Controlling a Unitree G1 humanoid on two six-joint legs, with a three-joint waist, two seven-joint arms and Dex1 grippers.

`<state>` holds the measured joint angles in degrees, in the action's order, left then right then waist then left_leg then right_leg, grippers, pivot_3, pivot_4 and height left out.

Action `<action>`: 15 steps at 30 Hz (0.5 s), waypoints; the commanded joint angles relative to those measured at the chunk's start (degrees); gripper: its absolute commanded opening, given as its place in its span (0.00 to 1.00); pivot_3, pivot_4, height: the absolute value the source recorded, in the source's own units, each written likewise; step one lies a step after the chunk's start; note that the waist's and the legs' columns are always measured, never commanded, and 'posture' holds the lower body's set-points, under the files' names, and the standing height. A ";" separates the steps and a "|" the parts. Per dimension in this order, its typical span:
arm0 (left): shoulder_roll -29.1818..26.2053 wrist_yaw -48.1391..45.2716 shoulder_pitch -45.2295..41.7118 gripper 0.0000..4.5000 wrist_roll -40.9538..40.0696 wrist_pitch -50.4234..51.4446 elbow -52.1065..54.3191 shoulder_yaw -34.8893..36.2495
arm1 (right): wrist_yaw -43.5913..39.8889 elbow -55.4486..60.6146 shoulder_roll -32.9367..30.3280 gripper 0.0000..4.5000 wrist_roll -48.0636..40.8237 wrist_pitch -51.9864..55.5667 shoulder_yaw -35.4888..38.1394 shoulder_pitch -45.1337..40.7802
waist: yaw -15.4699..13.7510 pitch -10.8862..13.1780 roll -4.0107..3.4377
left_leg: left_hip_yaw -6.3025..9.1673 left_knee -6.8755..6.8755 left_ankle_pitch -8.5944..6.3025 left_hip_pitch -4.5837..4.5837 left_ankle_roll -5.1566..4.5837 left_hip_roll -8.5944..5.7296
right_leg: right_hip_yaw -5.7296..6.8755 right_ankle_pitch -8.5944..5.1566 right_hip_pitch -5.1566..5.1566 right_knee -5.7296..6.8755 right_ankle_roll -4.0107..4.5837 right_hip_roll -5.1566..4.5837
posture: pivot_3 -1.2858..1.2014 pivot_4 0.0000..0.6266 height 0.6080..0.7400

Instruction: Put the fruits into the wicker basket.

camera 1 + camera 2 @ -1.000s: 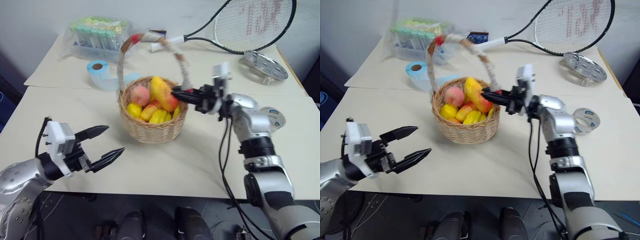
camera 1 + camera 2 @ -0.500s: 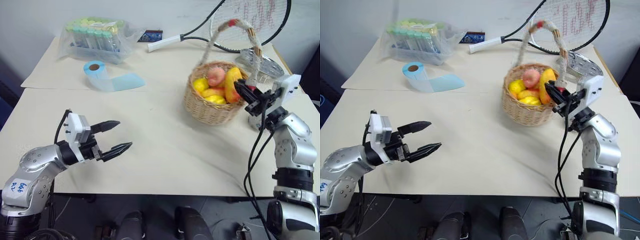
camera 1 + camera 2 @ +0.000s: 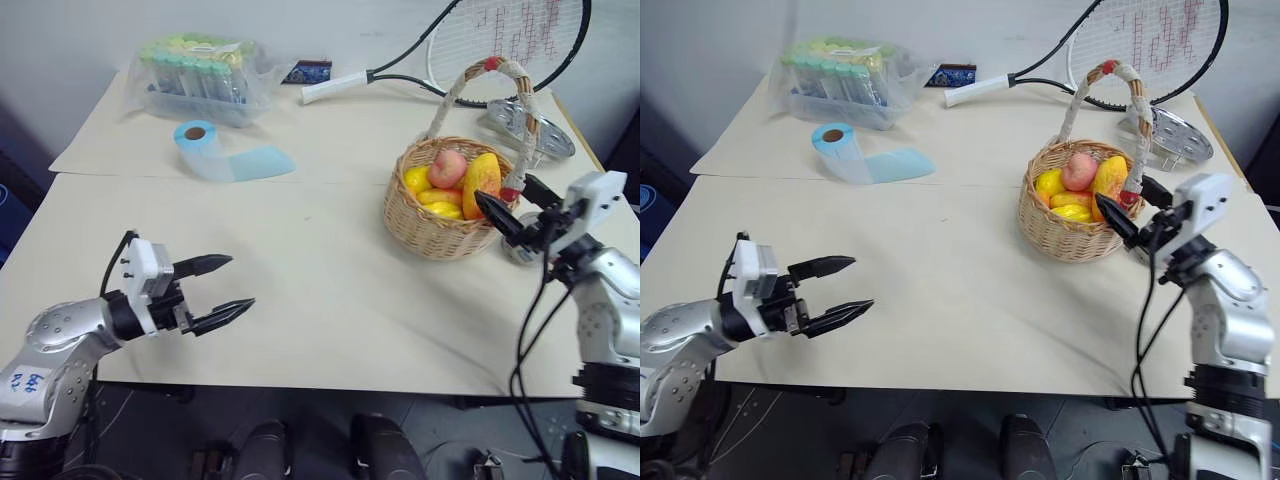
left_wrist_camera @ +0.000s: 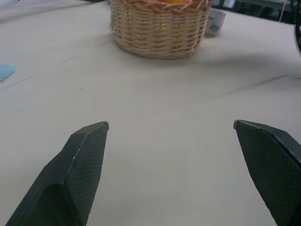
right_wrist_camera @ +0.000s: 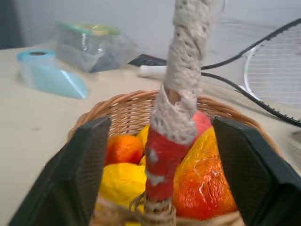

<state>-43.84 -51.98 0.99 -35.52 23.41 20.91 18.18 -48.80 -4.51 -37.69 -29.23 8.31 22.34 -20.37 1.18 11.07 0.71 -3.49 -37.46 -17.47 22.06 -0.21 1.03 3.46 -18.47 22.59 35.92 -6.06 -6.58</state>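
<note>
Both fruits sit in the round light-tan wicker basket [image 3: 440,215] at the frame's right.

The elongated yellow-orange mango [image 3: 482,182] and round pink peach [image 3: 447,167] look light and stiff (toys, likely); I would pinch across their middles. The right gripper [image 3: 512,208] is spread around the cord-wrapped handle's [image 5: 181,94] base, gripping nothing; the left gripper [image 3: 215,289] gapes empty at lower left. Bare cream table [image 3: 320,260] lies between; its right edge is close.

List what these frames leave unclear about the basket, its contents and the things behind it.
- Fruit low in the wicker basket: hidden in both eye views by the basket wall and the mango, peach and yellow fruits on top.
- Small roll behind the basket: left wrist view, part hidden by the basket.
- Racket: head cut by the top edge.
- Bag of tubes: labels too small.
</note>
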 commanded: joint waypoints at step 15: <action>9.56 6.52 14.50 1.00 18.95 -25.90 -1.55 0.79 | -33.60 -13.51 4.92 0.99 7.10 -34.62 -17.23 9.11 | 0.39 0.00 0.01 | -0.27 0.08 -0.24 -0.90 -0.07 0.06 | -0.11 0.05 -0.64 -0.29 -0.09 -0.04 | 0.52 0.24 1.00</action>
